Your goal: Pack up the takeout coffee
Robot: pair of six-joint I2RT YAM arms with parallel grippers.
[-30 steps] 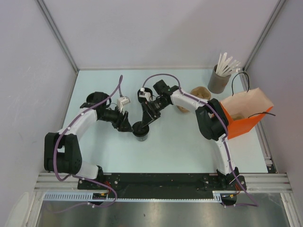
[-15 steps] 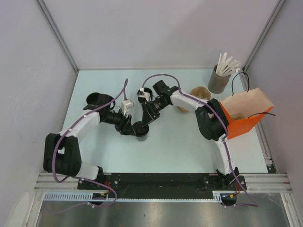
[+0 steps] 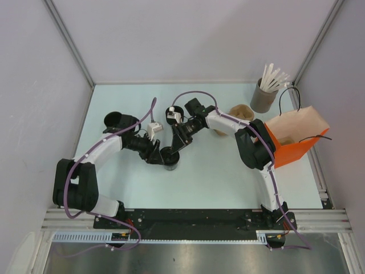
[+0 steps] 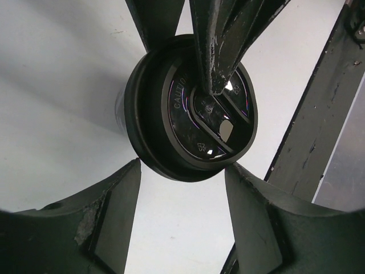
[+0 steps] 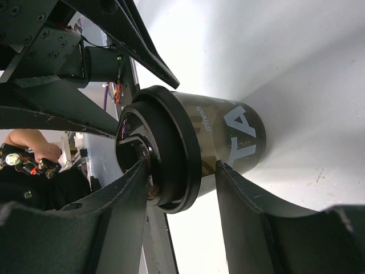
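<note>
The takeout coffee (image 3: 170,162), a small see-through cup with its round black lid (image 4: 171,123) on, stands on the table between both grippers. My right gripper (image 3: 173,149) reaches it from the upper right. In the right wrist view (image 5: 182,165) one finger lies on the lid's top and the other touches the cup wall (image 5: 231,134) under the lid's rim. My left gripper (image 3: 156,156) is open at the cup's left. In the left wrist view (image 4: 182,166) its fingertips (image 4: 122,197) flank the lid's near edge.
Two lidless black cups stand at the left (image 3: 116,120) and back middle (image 3: 173,110). A brown cup (image 3: 242,112), a grey tub of white sticks (image 3: 263,98) and the open orange bag (image 3: 293,144) are at the right.
My left gripper has moved right, up to the cup. My right gripper has stayed on the lid and the cup has not moved.
</note>
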